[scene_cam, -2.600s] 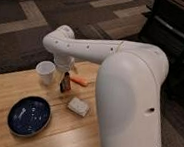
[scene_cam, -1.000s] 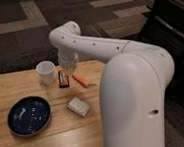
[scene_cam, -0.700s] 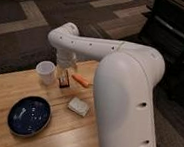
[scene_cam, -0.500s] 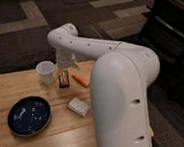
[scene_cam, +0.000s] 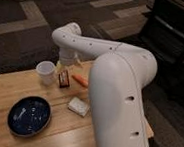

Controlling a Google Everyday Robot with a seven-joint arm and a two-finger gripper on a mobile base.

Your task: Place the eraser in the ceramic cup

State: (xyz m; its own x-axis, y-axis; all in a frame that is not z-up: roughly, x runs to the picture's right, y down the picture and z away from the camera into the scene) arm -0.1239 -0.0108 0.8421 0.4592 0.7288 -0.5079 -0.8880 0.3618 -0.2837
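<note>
Reddish-brown eraser (scene_cam: 63, 78) is at the table (scene_cam: 13, 86) just right of the cup (scene_cam: 46, 71), directly below the gripper (scene_cam: 66, 66) — long axis near-to-far; the gripper is not clamping it.

Dark carpet (scene_cam: 23, 49) with pale stripes, a wooden table (scene_cam: 8, 85), dark furniture (scene_cam: 176, 33) behind

Soft even light on claw (scene_cam: 65, 67) above eraser (scene_cam: 63, 78)

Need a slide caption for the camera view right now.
Hand poised directly over the eraser, beside the white ceramic cup on the wooden table.
</note>
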